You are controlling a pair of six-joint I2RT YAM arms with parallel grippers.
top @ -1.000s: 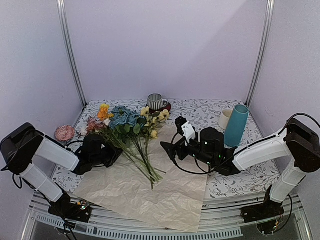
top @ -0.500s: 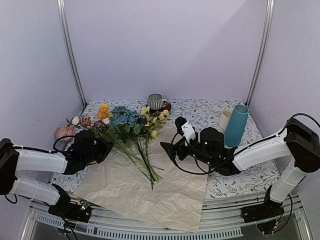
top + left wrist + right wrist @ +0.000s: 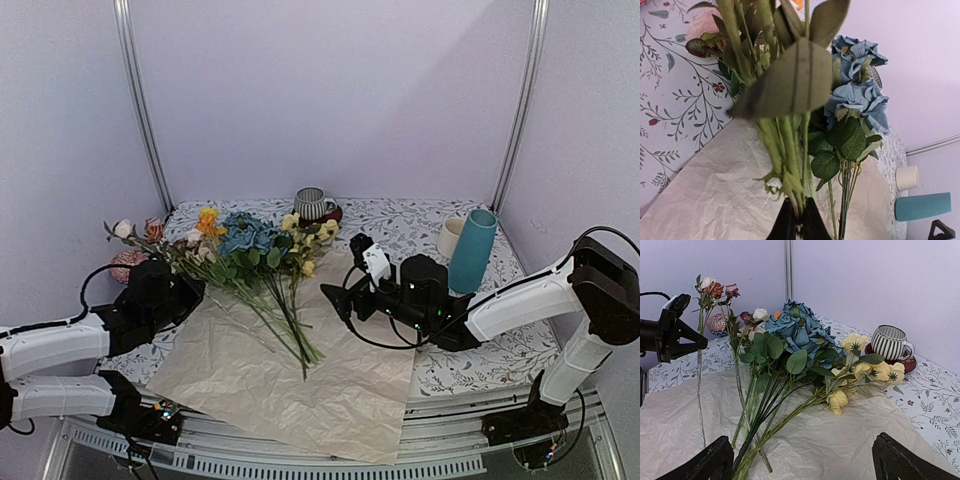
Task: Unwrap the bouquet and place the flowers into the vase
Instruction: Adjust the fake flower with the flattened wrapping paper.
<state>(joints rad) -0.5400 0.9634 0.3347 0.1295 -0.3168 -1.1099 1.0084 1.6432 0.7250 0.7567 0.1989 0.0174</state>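
The bouquet lies unwrapped: its crinkled peach paper (image 3: 290,380) is spread flat, with the flowers (image 3: 265,260) in blue, yellow and orange fanned across its far end. My left gripper (image 3: 190,292) is shut on the green stems (image 3: 785,150) of a sprig with pink and cream blooms (image 3: 140,232), held up left of the pile; the same sprig (image 3: 715,289) shows in the right wrist view. My right gripper (image 3: 340,272) hovers open, low over the paper's right side, with nothing between its fingers (image 3: 705,460). The teal vase (image 3: 472,250) stands upright at the right, behind the right arm.
A cream mug (image 3: 450,238) stands just left of the vase. A striped cup (image 3: 312,203) on a red saucer sits at the back centre. A pink patterned ball (image 3: 128,265) rests at the left edge, near the left arm. Metal posts mark the back corners.
My left gripper has pulled back to the left and lifted the pink and cream sprig up and away from the pile. The right arm has not moved.
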